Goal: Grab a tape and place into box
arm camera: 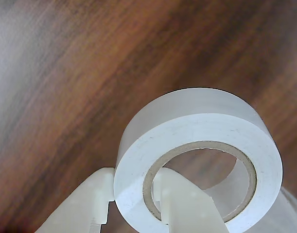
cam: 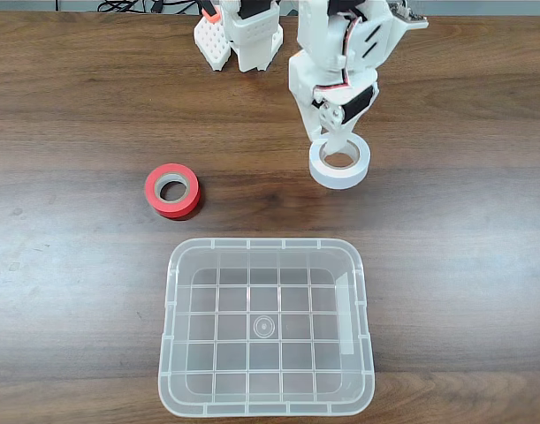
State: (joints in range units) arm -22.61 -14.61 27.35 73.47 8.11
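I saw dark wood-grain tabletop (cam: pixel 75 291) everywhere. My gripper (cam: pixel 338 148) pinched the wall of the tape (cam: pixel 339 163), one finger (arm camera: pixel 184 204) inside its hole, beyond the box (cam: pixel 266 402) and right of a red roll (cam: pixel 172 189).

Setting: desk or bench set up for hobby robotics; room type cannot be told. Evidence: dark wood-grain tabletop (cam: pixel 66 97); white 3D-printed arm base (cam: pixel 243 35) at 12 o'clock; black cables (cam: pixel 133 6) along the far edge, 11 o'clock.
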